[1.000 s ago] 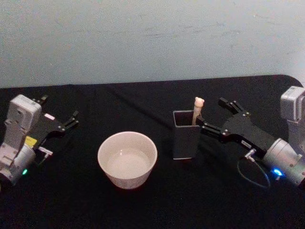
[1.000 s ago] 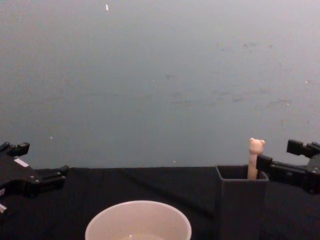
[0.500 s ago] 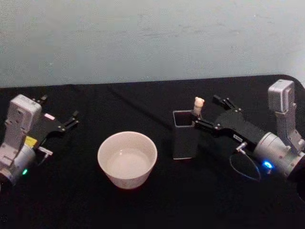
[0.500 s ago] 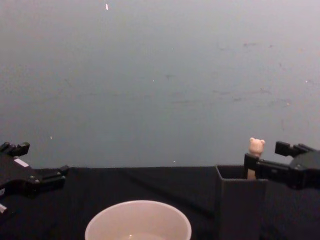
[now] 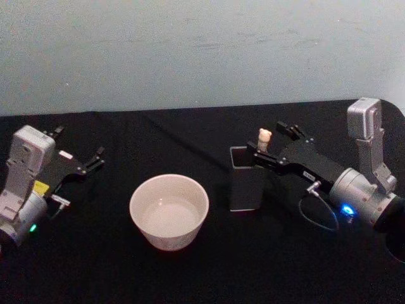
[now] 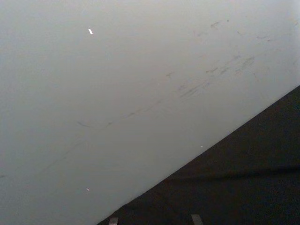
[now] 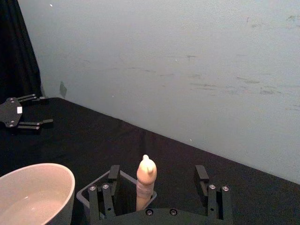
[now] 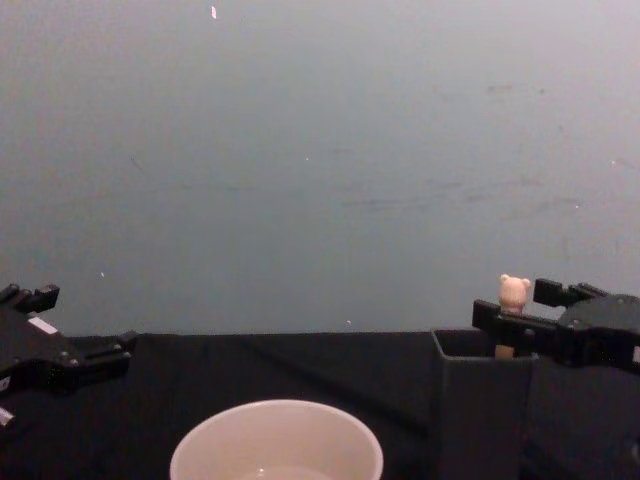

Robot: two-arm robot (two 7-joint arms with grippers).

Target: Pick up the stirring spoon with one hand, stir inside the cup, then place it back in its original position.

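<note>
The stirring spoon stands upright in a dark grey square holder, its beige bear-head handle poking above the rim; stem and bowl are hidden inside. My right gripper is open, one finger on each side of the handle, with gaps on both sides in the right wrist view. The cream cup sits left of the holder, with a pale pool in its bottom. My left gripper rests open at the far left of the table.
A black cloth covers the table, and a pale grey-blue wall rises right behind its far edge. A narrow gap separates the cup from the holder. Bare cloth lies in front of both.
My right gripper has moved left toward the holder, and its open fingers now straddle the spoon handle. Spoon, cup and left arm have not moved.
</note>
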